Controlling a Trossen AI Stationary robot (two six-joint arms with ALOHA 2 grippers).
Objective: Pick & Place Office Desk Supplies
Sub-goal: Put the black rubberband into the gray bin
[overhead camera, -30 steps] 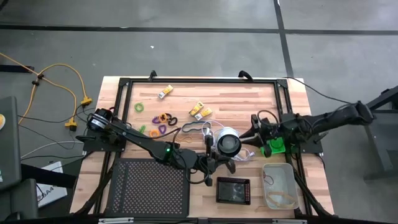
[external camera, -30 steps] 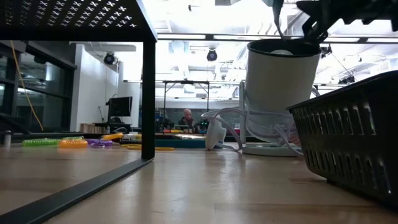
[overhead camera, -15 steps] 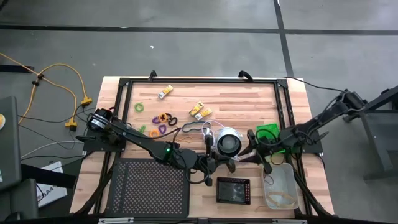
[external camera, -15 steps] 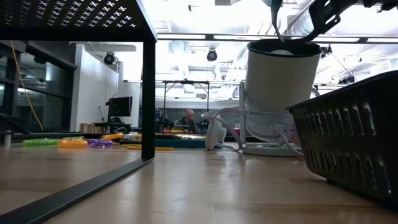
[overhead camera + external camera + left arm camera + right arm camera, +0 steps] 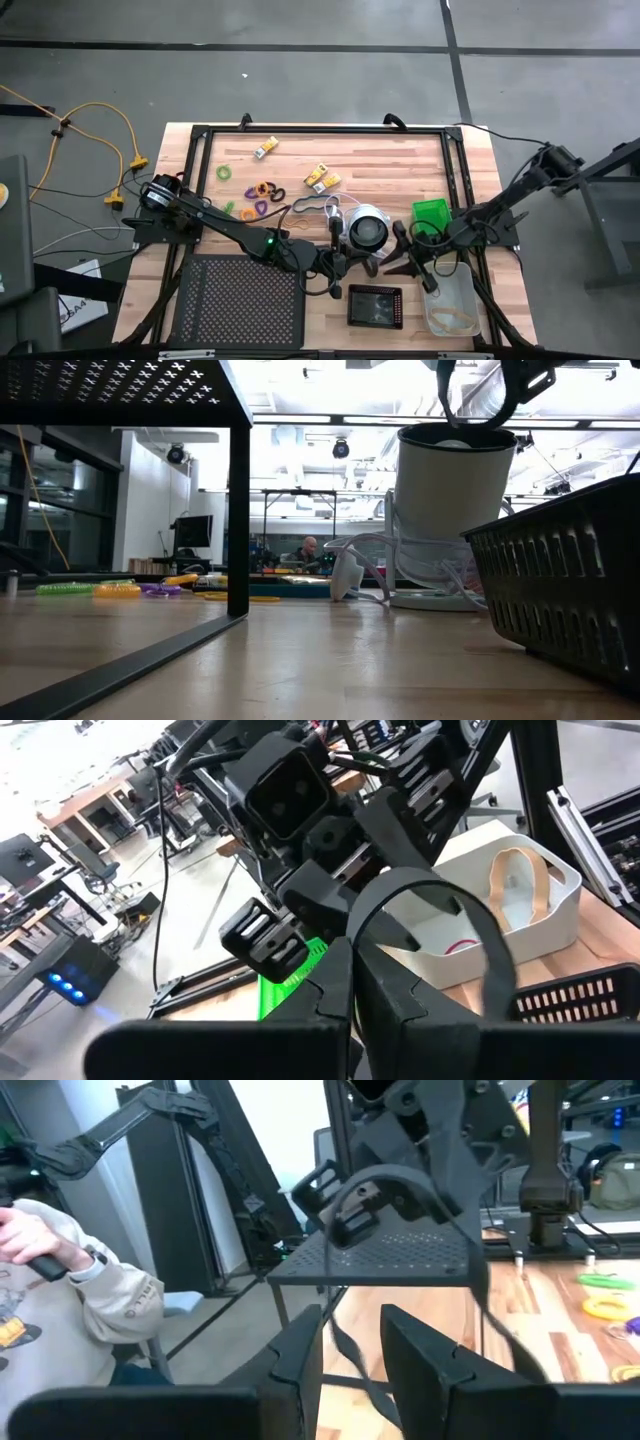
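My left gripper (image 5: 368,266) reaches level over the table's near middle and is shut on a dark band (image 5: 432,888). The band stands out past the fingertips as an open loop and also shows in the right wrist view (image 5: 398,1176). My right gripper (image 5: 394,256) is open and faces the left one from the table's right, close to the loop. I cannot tell whether it touches the band. Yellow-and-white packs (image 5: 322,179) and small coloured loops (image 5: 262,190) lie on the far left part of the table. My left gripper pinches the dark band between its two shut fingers, at the loop's root (image 5: 360,928). The fingers lie level and point toward the table's right side. The rest of the band arcs out beyond the fingertips as a loop, lifted clear of the table.
A round white-and-black object (image 5: 367,230) with a white cord stands just beyond both grippers. A green tray (image 5: 432,213), a clear tray (image 5: 448,298) and a black tray (image 5: 374,306) are nearby. A black mesh shelf (image 5: 240,300) is at the near left. A person's sleeve (image 5: 110,1295) shows beyond the table.
My right gripper has swung from over the green tray toward the table's near edge, sinking a little, until it faces my left gripper and the band. The green tray now shows uncovered.
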